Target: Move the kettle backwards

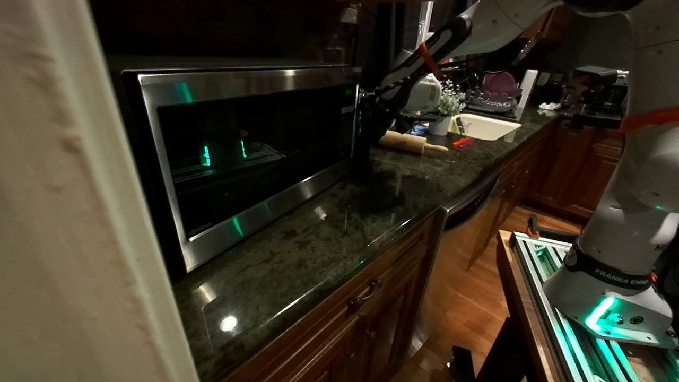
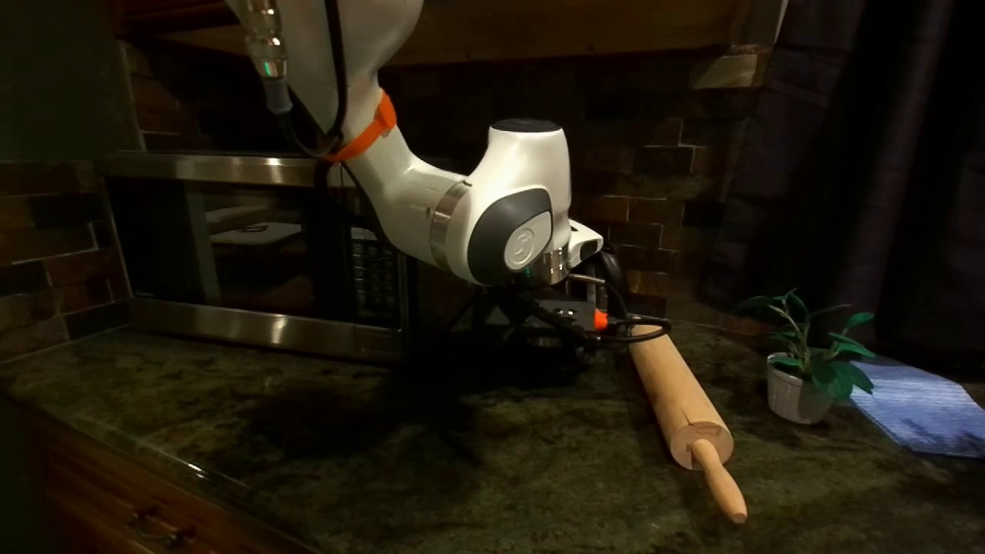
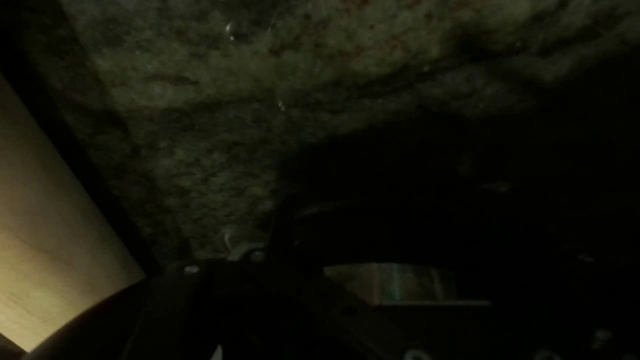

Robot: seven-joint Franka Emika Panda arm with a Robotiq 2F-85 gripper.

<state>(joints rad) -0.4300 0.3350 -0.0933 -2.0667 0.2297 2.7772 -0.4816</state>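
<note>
The kettle cannot be made out with certainty in any view. Under the Robotiq gripper (image 2: 539, 350) everything runs to black, and in the wrist view I cannot tell whether the dark mass (image 3: 400, 225) is kettle, gripper or something else; contact or a gap between the two is equally unreadable. Nor can I tell if the gripper stands wide or narrow, or holds anything. It hangs low over the dark stone countertop (image 1: 297, 249), between the microwave (image 1: 249, 143) and the wooden rolling pin (image 2: 681, 400). The pin lies just beside it, its far end partly behind a black cable (image 2: 654, 332), and crosses the left edge of the wrist view. Past the pin are a potted plant (image 2: 800, 392) and a pale blue sheet (image 2: 923, 408). In an exterior view the white arm (image 2: 423, 196) covers part of the microwave's front
</note>
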